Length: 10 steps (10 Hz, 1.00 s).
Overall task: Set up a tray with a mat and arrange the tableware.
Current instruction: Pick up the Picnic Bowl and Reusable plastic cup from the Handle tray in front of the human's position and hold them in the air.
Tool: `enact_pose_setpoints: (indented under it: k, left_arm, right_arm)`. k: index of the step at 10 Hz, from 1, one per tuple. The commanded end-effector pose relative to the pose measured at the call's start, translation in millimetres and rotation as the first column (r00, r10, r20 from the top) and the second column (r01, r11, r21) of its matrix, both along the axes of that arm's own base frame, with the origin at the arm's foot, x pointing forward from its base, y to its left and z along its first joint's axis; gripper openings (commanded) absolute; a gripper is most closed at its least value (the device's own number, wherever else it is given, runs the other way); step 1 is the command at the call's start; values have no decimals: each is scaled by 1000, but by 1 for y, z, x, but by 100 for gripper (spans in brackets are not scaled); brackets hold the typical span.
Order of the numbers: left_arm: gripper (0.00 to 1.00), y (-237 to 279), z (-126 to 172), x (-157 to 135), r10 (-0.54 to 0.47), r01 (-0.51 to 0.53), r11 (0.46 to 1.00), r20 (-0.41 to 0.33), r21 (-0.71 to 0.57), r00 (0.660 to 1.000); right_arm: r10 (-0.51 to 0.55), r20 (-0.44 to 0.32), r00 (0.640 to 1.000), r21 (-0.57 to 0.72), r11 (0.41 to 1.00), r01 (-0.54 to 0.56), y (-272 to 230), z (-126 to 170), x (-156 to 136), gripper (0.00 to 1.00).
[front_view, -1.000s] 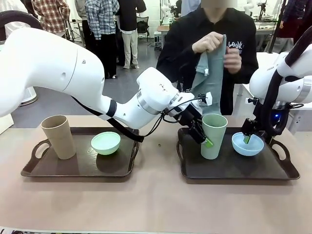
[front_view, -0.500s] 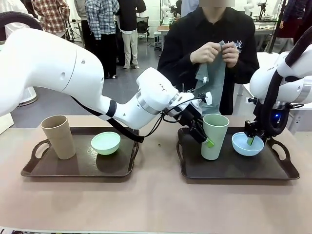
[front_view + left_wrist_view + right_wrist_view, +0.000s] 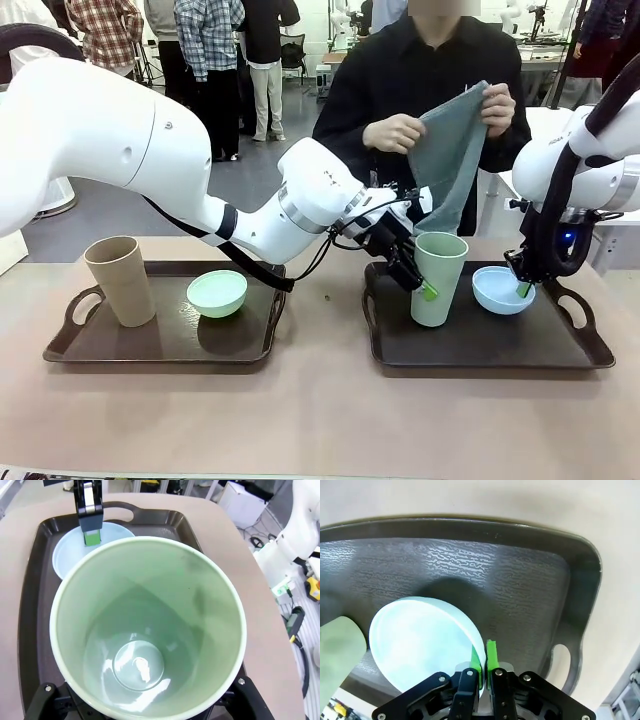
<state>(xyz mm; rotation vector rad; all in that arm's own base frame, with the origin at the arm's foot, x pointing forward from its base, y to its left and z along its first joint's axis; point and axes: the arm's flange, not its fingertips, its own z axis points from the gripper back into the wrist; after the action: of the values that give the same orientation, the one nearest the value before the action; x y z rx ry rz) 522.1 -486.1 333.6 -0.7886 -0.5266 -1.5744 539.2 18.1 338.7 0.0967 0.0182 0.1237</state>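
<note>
- Pale green tumbler (image 3: 438, 280) stands upright on the right-hand tray (image 3: 470, 345), centre right of frame; the left tool (image 3: 426, 289) straddles it, and whether it grips cannot be told.
- Further right, the light blue bowl (image 3: 420, 640) tilts over the same tray, its rim pinched by the right tool (image 3: 484, 662).

**Busy room beyond the table**

A person in a black top (image 3: 400, 80) is at the far edge of the table (image 3: 320, 420), facing across it. Beyond the table's far-left corner, bystanders in plaid shirts (image 3: 210, 40) cluster together. A tiny dark speck (image 3: 327, 297) sits mid-table. Off the table's edge, a white box (image 3: 245, 502) and cables (image 3: 295, 625) lie on the floor.
</note>
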Motion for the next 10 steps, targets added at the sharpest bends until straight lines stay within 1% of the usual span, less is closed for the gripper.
enact_pose_setpoints:
  k: [1,2,3,4,5,6,7,8,9,10]
  left_arm:
    - [0,8,9,-9,37,-37,999,-2,-12,999]
    - [0,15,17,-13,44,-45,999,-25,-31,999]
    - [0,28,33,-23,57,-58,997,-21,-53,998]
    - [0,45,60,-38,85,-85,993,-4,-86,996]
    - [0,62,96,-52,123,-118,986,31,-118,992]
    - [0,77,134,-66,140,-127,982,79,-143,987]
    - [0,88,170,-82,165,-147,979,125,-141,978]
    - [0,93,193,-94,170,-150,980,163,-130,972]
    - [0,94,209,-102,174,-154,981,183,-116,968]
    - [0,93,217,-108,158,-143,986,191,-89,969]
  right_arm:
    - [-9,0,1000,-26,1000,9,-4,-9,-2,0]
    - [-21,-17,1000,-39,999,21,-4,-5,-3,0]
    - [4,-24,1000,-36,999,-5,-3,7,-12,0]
    - [26,8,1000,-55,998,-25,-4,29,-33,0]
    - [50,34,998,-50,998,-48,-10,54,-58,0]
    - [89,54,995,-16,996,-88,-17,79,-82,0]
    - [89,102,991,-19,996,-88,-26,108,-112,0]
    - [112,151,982,3,994,-114,-32,132,-135,0]
    - [137,205,969,59,987,-152,-36,154,-155,0]
    - [132,256,958,86,984,-159,-37,170,-171,0]
